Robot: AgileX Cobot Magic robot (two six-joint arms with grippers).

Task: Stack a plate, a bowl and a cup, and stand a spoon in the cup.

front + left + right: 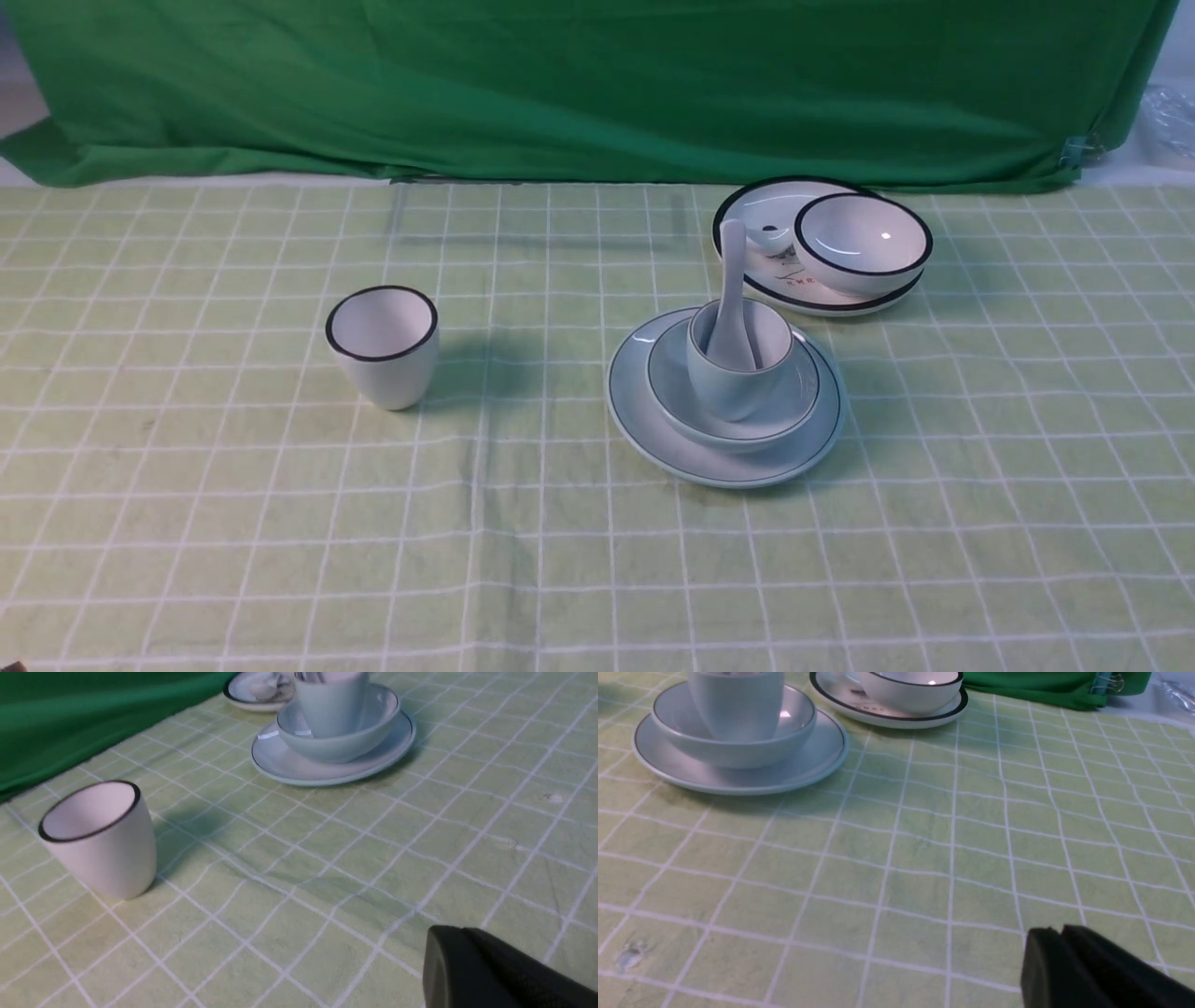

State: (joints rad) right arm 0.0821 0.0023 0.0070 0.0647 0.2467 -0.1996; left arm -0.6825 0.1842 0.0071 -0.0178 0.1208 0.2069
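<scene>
Spoon point(731, 308), cup point(738, 369), bowl point(733, 397) and plate point(726, 411) already sit as one stack, right of the table's middle, about halfway between the near and far edges. By my reading the task looks done.

Nearest the camera, neither arm shows in the front view. Each wrist view shows only a dark tip low over the checked cloth point(280, 541): the left gripper point(472, 970) and right gripper point(1064, 966). Both appear pressed together with no gap and nothing between them, well apart from the stack.

Farther in, on the left half, a black-rimmed white cup point(383, 347) stands alone. In the stack, the spoon leans handle-up against the cup's rim.

All four pieces look like glazed ceramic: stiff, slippery, breakable, and light except perhaps the plate. I would take the spoon by its handle, the cup across its rim, and the plate by its edge.

Toward the far right edge, a black-rimmed bowl point(864, 245) sits on a black-rimmed plate point(747, 210), before the green curtain point(597, 84).
</scene>
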